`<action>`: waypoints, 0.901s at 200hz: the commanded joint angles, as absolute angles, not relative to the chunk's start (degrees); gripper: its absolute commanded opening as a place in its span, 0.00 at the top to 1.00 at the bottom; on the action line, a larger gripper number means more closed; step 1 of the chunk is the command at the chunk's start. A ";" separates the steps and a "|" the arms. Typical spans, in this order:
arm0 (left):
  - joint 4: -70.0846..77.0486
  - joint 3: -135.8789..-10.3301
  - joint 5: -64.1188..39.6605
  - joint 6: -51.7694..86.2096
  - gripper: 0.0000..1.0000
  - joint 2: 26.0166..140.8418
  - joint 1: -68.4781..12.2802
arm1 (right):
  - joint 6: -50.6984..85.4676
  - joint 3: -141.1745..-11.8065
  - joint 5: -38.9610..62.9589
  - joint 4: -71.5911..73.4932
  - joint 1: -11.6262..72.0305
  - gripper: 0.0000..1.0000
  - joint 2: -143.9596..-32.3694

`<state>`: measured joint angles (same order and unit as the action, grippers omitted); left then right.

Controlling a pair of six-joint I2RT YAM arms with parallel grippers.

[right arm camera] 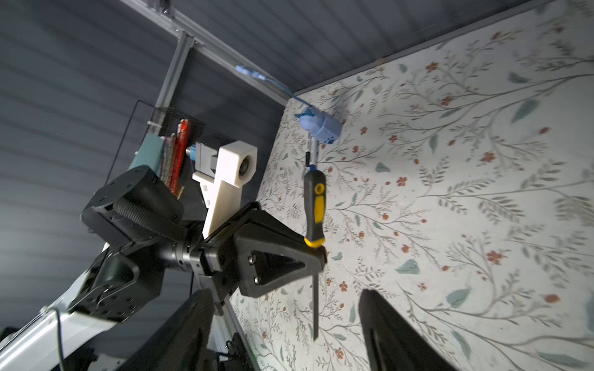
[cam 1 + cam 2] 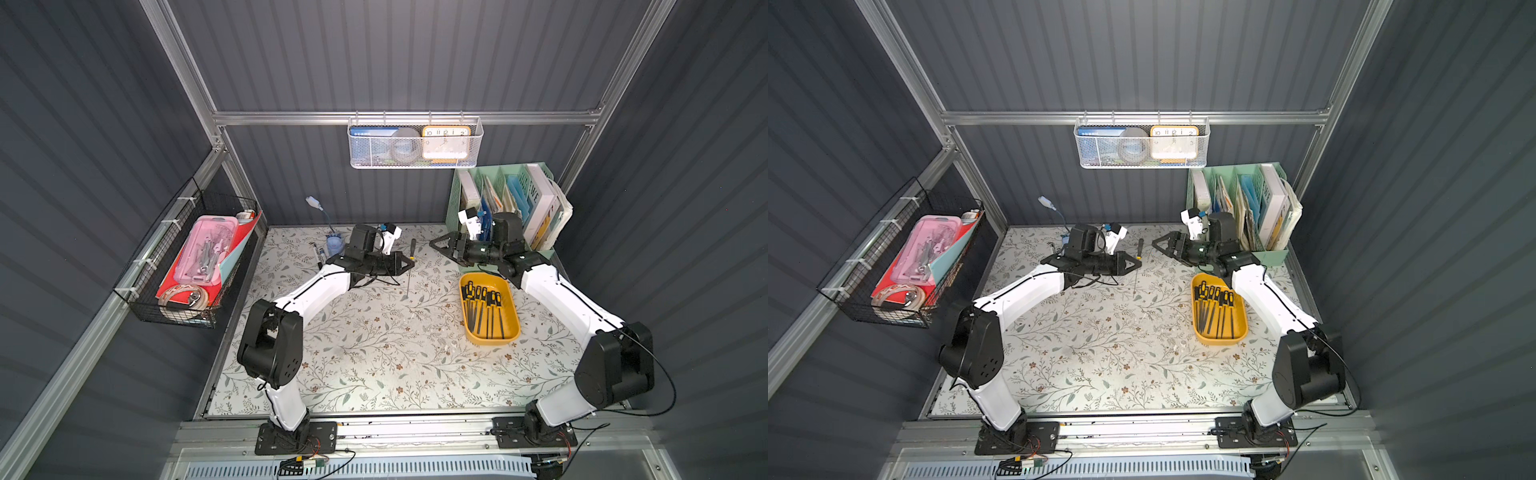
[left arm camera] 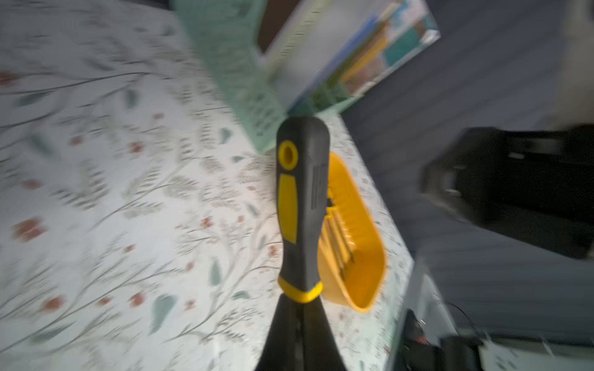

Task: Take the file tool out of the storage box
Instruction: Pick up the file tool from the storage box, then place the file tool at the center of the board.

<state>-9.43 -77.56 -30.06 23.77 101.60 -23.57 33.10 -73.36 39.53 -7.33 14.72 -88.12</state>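
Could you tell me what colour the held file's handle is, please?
The handle is black with yellow inlays, clearest in the left wrist view.

Dark grey ribbed walls [image 2: 415, 54] close in a table [image 2: 374, 353] covered with a pale flowered sheet, brightly lit. Silver metal rails [image 2: 291, 118] frame the walls. A white mesh basket [image 2: 365, 154] hangs from the back rail, a black wire basket [image 2: 174, 318] hangs along the left wall, and a green book rack [image 2: 454, 203] stands at the table's far right corner.
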 commanded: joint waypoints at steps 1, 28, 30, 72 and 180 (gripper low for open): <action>-23.23 -76.31 -5.06 25.76 1.00 100.09 -22.51 | 28.47 -72.41 29.43 -13.28 14.00 0.22 -84.97; -34.11 -75.43 6.89 26.59 1.00 102.89 -21.61 | 27.73 -71.48 28.13 -14.73 13.66 0.22 -84.80; -34.59 -75.35 7.41 26.49 1.00 102.91 -21.51 | 27.74 -71.44 28.06 -14.80 13.63 0.22 -84.81; -43.89 -74.81 17.75 25.29 1.00 105.08 -18.23 | 28.02 -70.60 28.04 -16.24 13.62 0.22 -86.01; -41.80 -75.31 23.92 21.90 1.00 113.70 -14.95 | 28.02 -69.48 29.58 -17.97 13.62 0.23 -88.04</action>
